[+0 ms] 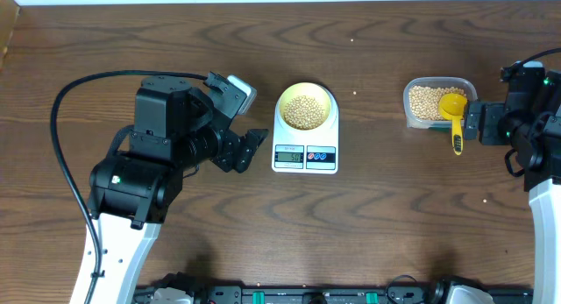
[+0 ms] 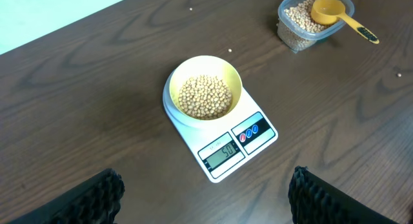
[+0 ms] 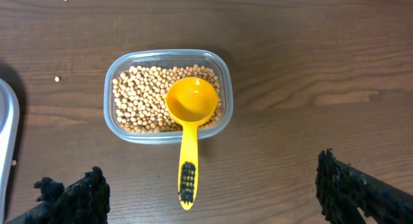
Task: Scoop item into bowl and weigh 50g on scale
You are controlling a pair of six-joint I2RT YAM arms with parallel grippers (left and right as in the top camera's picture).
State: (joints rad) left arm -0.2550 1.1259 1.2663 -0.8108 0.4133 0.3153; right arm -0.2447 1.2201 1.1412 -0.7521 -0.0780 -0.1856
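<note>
One dark wood-grain table [image 1: 175, 41], few stray beans [image 3: 57, 78].

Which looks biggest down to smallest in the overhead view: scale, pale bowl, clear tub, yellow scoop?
1. scale
2. clear tub, somewhat wider than the bowl
3. bowl
4. scoop, long but slim

A clear tub [image 3: 165, 53] sits on the dark wooden table [image 3: 310, 69]. A yellow scoop [image 3: 188, 143] rests in it, cup up, handle crossing the rim and projecting over the table.
</note>
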